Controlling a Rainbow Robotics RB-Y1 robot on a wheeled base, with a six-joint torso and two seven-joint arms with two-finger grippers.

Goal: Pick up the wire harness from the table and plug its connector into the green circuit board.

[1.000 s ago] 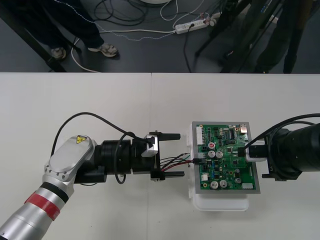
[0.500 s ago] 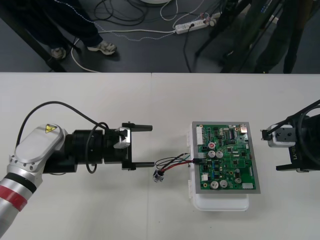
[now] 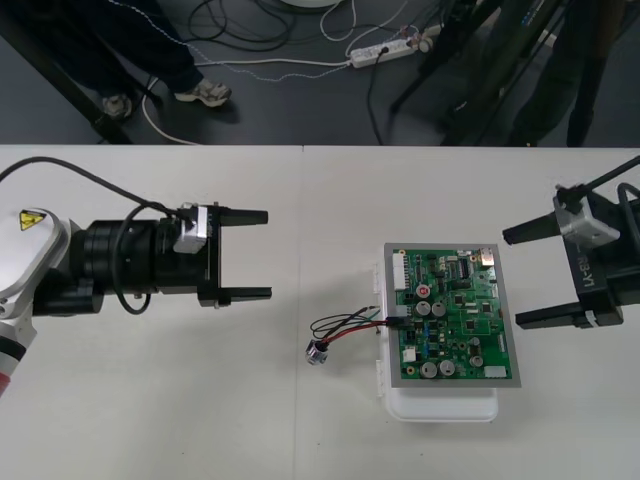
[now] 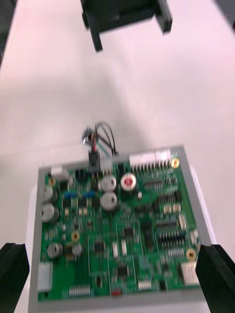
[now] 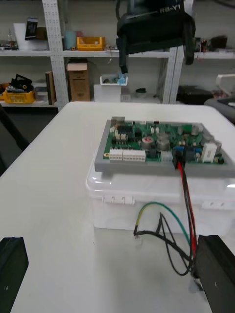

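Jaws released, the left gripper [image 3: 266, 254] and right gripper [image 3: 511, 278] had withdrawn; the plug [image 3: 397, 322] sat in the green circuit board [image 3: 455, 325]; seemingly done.

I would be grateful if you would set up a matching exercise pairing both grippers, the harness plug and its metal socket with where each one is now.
Things:
1. left gripper
2. right gripper
3. black plug
4. metal socket

Places:
A. lying on the table, left of the green circuit board
B. open, just off the board's right edge
C. seated at the board's left edge
D. open, above the table, left of the harness wires

Pairs: 1-D, 2-B, 3-C, 4-A.
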